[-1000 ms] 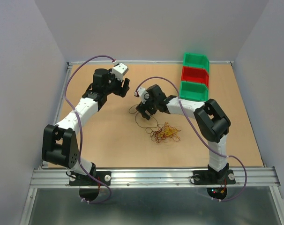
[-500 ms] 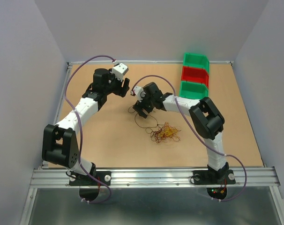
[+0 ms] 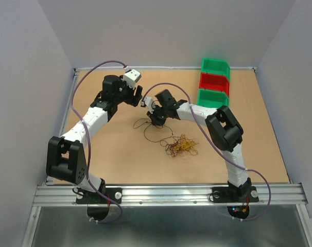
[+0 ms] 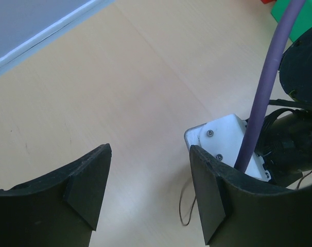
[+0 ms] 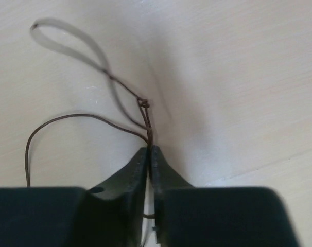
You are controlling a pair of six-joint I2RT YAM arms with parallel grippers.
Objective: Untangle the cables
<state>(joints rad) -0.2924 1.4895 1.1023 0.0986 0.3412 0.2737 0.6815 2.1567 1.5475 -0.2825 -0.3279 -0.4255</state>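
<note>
The cables lie as a red, orange-yellow and dark tangle in the middle of the table. One thin dark brown cable trails from the tangle in loose loops toward the back left. My right gripper is shut on this strand; in the right wrist view the brown cable runs out from the closed gripper, with a small knot just beyond the tips. My left gripper hangs open just left of the right wrist. Between the fingers of the left gripper there is only bare table, with a loop of the cable below.
Three bins stand in a row at the back right: green, red, green. The right arm's white wrist housing and its purple cable sit close beside my left gripper's right finger. A wall edge runs along the table's back left.
The right gripper has moved back and left toward the left gripper and shut on the dark brown cable. The strand's loops have shifted left. The left arm has not moved.
</note>
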